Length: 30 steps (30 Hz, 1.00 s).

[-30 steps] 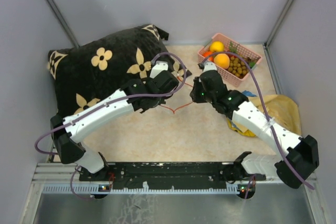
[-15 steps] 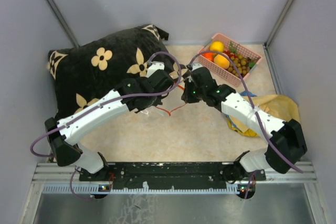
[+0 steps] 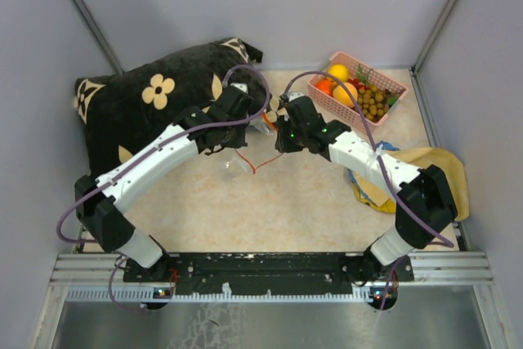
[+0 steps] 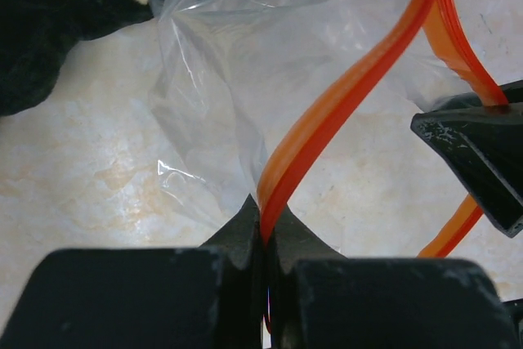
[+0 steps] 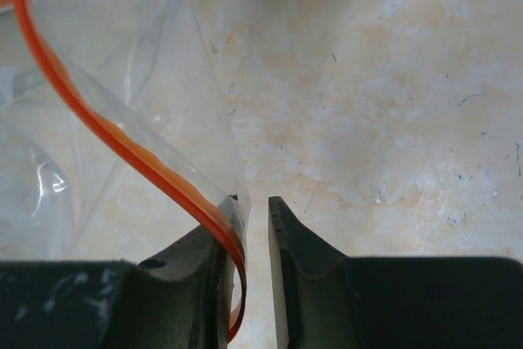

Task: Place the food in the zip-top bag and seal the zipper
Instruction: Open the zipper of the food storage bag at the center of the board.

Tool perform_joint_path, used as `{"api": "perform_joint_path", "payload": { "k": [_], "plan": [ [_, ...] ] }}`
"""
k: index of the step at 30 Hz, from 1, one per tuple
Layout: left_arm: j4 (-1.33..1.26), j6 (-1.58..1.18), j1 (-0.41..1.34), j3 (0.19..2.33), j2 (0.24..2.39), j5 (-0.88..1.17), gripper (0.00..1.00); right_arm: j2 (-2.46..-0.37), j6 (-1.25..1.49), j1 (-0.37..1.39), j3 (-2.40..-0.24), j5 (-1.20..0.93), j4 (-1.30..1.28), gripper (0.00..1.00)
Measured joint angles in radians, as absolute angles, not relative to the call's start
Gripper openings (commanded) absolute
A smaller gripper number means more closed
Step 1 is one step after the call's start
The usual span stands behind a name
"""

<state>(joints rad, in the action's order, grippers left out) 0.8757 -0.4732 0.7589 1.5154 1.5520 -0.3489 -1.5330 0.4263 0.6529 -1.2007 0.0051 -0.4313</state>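
The clear zip-top bag (image 3: 239, 163) hangs crumpled between my two grippers over the beige table. Its orange-red zipper (image 3: 263, 163) sags in a V. My left gripper (image 3: 261, 124) is shut on the zipper (image 4: 327, 112), with the bag's film (image 4: 212, 79) bulging behind it. My right gripper (image 3: 282, 146) is open by a narrow gap; the zipper (image 5: 122, 140) lies against its left finger and curls down between the jaws, film (image 5: 98, 55) beside it. The food sits in the pink basket (image 3: 391, 81): orange fruits (image 3: 337, 71), a red-orange one (image 3: 324, 86), tan-brown balls (image 3: 374, 102).
A black pillow with cream flowers (image 3: 155, 96) fills the back left, close to my left gripper. A yellow-and-blue cloth (image 3: 437, 169) lies at the right under my right arm. Grey walls enclose the table on three sides.
Both grippers have moved left and back toward the pillow, carrying the bag with them. The right arm has stretched further left, away from the basket.
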Motion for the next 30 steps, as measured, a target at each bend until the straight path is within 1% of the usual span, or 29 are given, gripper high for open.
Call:
{"api": "perform_joint_path", "payload": {
  "k": [4,9,15,18,22,30],
  "plan": [
    [0.833,-0.452,0.743,1.512,1.584,-0.309,0.00,-1.533,0.419,0.651,-1.205,0.004,-0.425,0.33],
    [0.812,-0.444,0.731,1.511,1.619,-0.294,0.00,-1.521,0.398,0.651,-1.207,-0.017,-0.403,0.50],
    [0.808,-0.456,0.729,1.518,1.666,-0.295,0.00,-1.468,0.347,0.638,-1.212,-0.040,-0.412,0.64],
    [0.816,-0.465,0.728,1.543,1.720,-0.295,0.00,-1.427,0.322,0.623,-1.211,-0.038,-0.412,0.66],
    [0.835,-0.481,0.728,1.580,1.765,-0.296,0.00,-1.363,0.303,0.561,-1.205,-0.069,-0.398,0.72],
    [0.850,-0.499,0.727,1.593,1.765,-0.299,0.00,-1.365,0.267,0.363,-1.206,-0.076,-0.368,0.73]
  ]
}}
